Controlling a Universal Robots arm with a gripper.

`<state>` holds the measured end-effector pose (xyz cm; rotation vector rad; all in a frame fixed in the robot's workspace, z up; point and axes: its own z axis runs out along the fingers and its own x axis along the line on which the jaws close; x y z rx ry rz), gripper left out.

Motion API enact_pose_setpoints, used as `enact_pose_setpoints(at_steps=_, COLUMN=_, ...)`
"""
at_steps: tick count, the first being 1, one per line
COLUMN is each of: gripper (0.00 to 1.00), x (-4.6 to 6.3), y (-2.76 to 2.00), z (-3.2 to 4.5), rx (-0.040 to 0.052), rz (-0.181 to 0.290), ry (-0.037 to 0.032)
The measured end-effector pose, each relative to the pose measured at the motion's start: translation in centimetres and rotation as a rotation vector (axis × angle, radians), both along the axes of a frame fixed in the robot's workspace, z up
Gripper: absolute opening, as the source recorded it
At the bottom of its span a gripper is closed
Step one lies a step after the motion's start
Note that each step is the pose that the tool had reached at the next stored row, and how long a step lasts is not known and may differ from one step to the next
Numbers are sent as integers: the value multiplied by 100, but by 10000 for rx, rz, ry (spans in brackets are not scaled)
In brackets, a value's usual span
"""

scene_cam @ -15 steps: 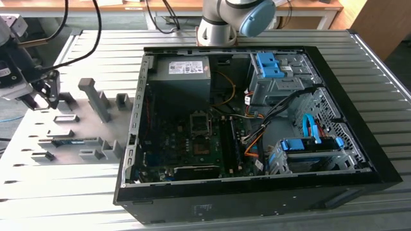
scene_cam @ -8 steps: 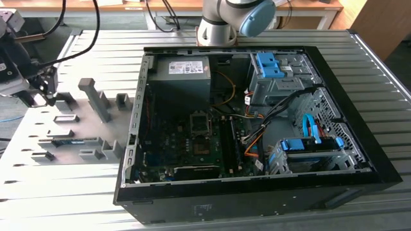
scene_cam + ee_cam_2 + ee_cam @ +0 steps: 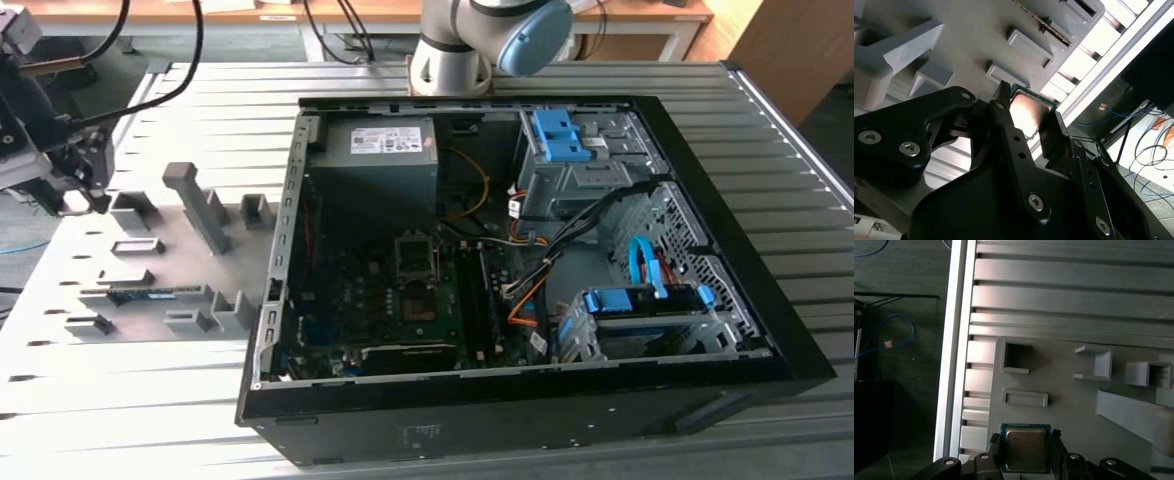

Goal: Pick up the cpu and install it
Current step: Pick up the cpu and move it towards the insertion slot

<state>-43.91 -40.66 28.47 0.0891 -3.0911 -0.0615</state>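
The cpu point(image 3: 1025, 450) is a small square chip with a shiny metal top and a green rim. In both wrist views it sits between my gripper's point(image 3: 1026, 436) two black fingers point(image 3: 995, 440), which press on its opposite edges. The second wrist view shows the cpu point(image 3: 1026, 112) clamped well above the grey fixture plate point(image 3: 979, 30). In the exterior view my gripper point(image 3: 83, 195) hangs over the plate's far corner at the exterior view's left. It is well away from the open computer case point(image 3: 534, 420) and the dark socket frame point(image 3: 416, 250) on the motherboard.
The grey fixture plate point(image 3: 174, 300) carries several raised holders and a tall post point(image 3: 200, 205). A memory stick point(image 3: 140, 294) lies in one holder. The case holds a power-supply box point(image 3: 380, 150), cables and blue drive brackets point(image 3: 641, 300). The arm's base point(image 3: 461, 50) stands behind the case.
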Motion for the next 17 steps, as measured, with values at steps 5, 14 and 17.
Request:
enact_pose_setpoints(at_steps=5, gripper=47, x=0, y=0, z=70, rx=0, rz=0, ry=0)
enact_pose_setpoints(at_steps=14, gripper=47, x=0, y=0, z=196, rx=0, rz=1, ry=-1)
enact_pose_setpoints(at_steps=17, gripper=47, x=0, y=0, z=240, rx=0, rz=1, ry=0)
